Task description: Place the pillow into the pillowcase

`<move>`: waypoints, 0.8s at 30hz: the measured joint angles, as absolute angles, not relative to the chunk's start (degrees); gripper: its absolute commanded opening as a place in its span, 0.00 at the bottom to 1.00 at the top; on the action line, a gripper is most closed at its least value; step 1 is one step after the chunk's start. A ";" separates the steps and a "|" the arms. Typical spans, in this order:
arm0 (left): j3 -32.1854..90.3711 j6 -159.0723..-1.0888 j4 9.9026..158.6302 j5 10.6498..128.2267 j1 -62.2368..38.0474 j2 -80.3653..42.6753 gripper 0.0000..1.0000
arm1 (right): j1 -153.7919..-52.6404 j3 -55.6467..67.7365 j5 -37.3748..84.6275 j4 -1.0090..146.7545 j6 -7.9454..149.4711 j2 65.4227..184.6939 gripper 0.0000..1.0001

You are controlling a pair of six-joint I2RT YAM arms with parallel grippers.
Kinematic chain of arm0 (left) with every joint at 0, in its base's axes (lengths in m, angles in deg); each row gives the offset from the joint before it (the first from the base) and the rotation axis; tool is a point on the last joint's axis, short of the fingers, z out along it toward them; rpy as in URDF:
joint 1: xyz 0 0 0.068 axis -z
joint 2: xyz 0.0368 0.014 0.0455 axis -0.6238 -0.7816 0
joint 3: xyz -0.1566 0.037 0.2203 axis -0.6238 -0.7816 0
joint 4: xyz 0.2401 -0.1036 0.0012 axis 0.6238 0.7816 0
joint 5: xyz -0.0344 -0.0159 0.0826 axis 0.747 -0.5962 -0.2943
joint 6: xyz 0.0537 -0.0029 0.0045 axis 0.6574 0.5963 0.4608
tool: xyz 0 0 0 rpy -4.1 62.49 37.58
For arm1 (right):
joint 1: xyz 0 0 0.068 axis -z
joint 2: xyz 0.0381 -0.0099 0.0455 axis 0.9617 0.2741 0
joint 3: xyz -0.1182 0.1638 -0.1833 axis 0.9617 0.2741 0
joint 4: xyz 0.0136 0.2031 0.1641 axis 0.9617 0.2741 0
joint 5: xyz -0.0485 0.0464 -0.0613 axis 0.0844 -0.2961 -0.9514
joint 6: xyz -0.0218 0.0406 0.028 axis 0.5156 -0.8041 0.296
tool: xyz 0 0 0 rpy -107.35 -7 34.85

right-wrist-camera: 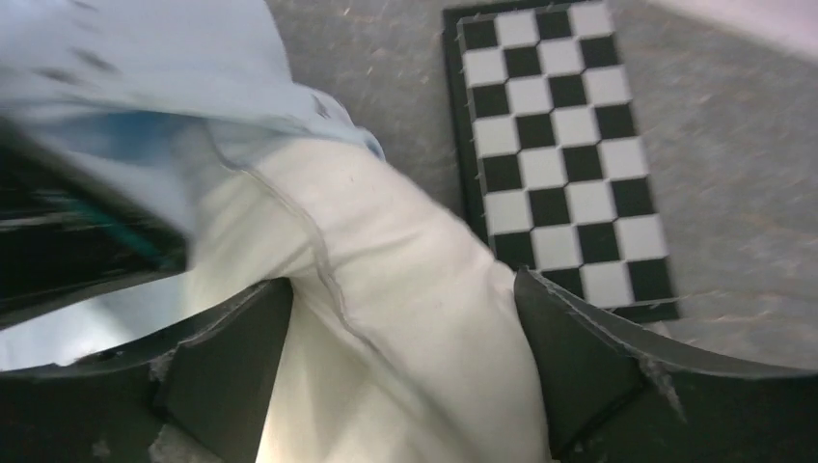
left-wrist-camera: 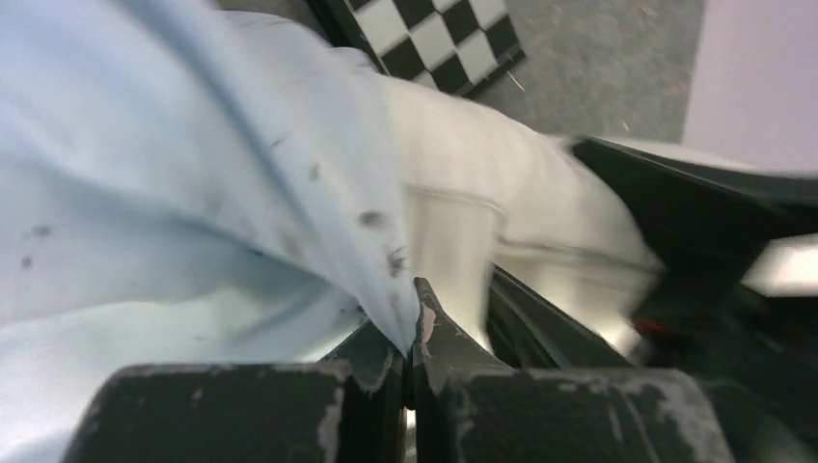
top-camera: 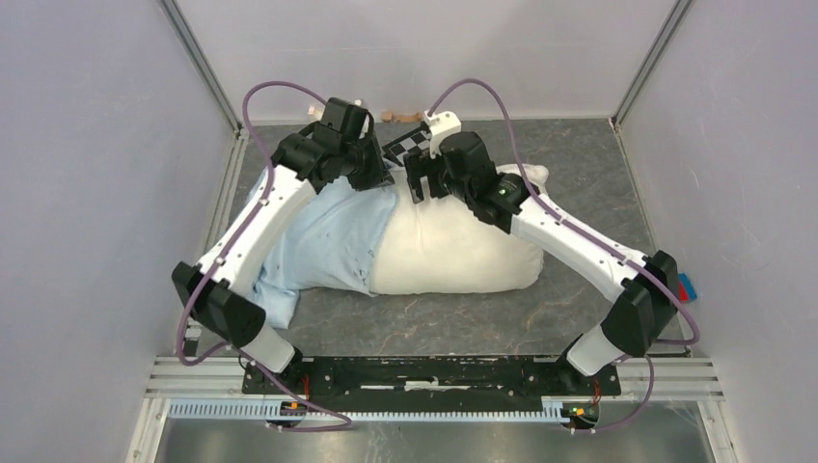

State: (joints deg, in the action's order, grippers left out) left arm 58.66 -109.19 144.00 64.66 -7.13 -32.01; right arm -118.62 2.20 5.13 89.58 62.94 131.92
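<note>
Pillow [top-camera: 453, 246] on grey tabletop [top-camera: 579, 164], pale walls [top-camera: 87, 145]

I have the 2 arms reaching forward, elbows splayed outward: left arm [top-camera: 246, 227] and right arm [top-camera: 579, 241] converge at the wrists. Left gripper [left-wrist-camera: 413, 323]: fingers [left-wrist-camera: 439, 338] pressed together, a fold of the pillowcase [left-wrist-camera: 174, 193] pinched at their tips. Right gripper [right-wrist-camera: 400, 309]: fingers spread wide, tilted downward.
</note>
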 measured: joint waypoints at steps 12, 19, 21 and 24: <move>56.14 -106.67 128.89 67.61 -13.03 -43.90 0.06 | -122.16 -12.03 -6.49 93.95 73.50 130.96 0.98; 60.01 -104.75 127.47 69.28 -13.01 -44.65 0.58 | -126.38 11.77 -11.19 90.52 71.71 120.44 0.98; 59.86 -104.05 126.53 69.93 -12.81 -43.66 0.74 | -127.37 19.35 -11.04 89.14 70.62 119.92 0.98; 55.71 -103.00 125.96 68.95 -11.46 -38.33 0.89 | -126.95 25.47 -10.87 86.65 69.28 121.08 0.95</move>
